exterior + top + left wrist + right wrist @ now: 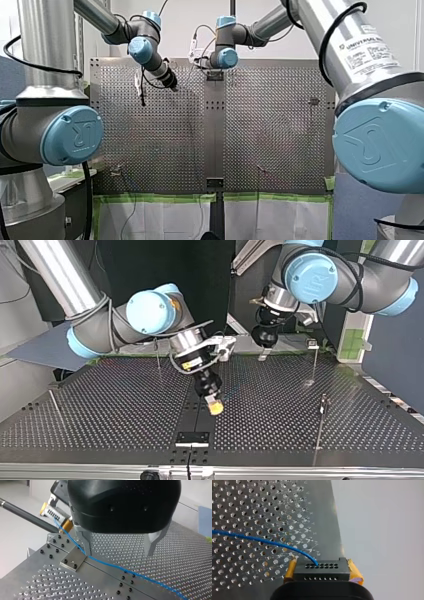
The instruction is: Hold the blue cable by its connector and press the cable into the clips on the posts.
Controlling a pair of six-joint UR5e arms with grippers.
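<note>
Holding the black connector (pixel 322 571) tight between its yellow pads (pixel 290 571), the right tool (pixel 322 566) hangs low over the counter (pixel 100 405). In the top view this tool (pixel 215 407) is in the lower middle of the frame, tipped down, with the yellow tips close to the counter.

The blue cable (pixel 262 540) comes out of the end of the connector. In the right wrist view it bends away from the tool and runs over the holes of the counter.

The left tool (pixel 117 552) is black and has two metal fingers (pixel 151 545). The fingers stand wide apart and hold nothing. In the left wrist view the blue cable (pixel 125 568) lies in a long line on the counter under this tool. It passes right by the tip of one finger, next to a small metal plate (pixel 73 560). It is hard to tell if the finger touches the cable. Further ahead of the fingers, the cable goes up to the connector (pixel 51 512) in the other tool.

In the top view the left tool (pixel 263 347) is in the upper middle of the frame, apart from the right tool. Thin posts (pixel 314 365) stand on the counter at the right of the frame.
</note>
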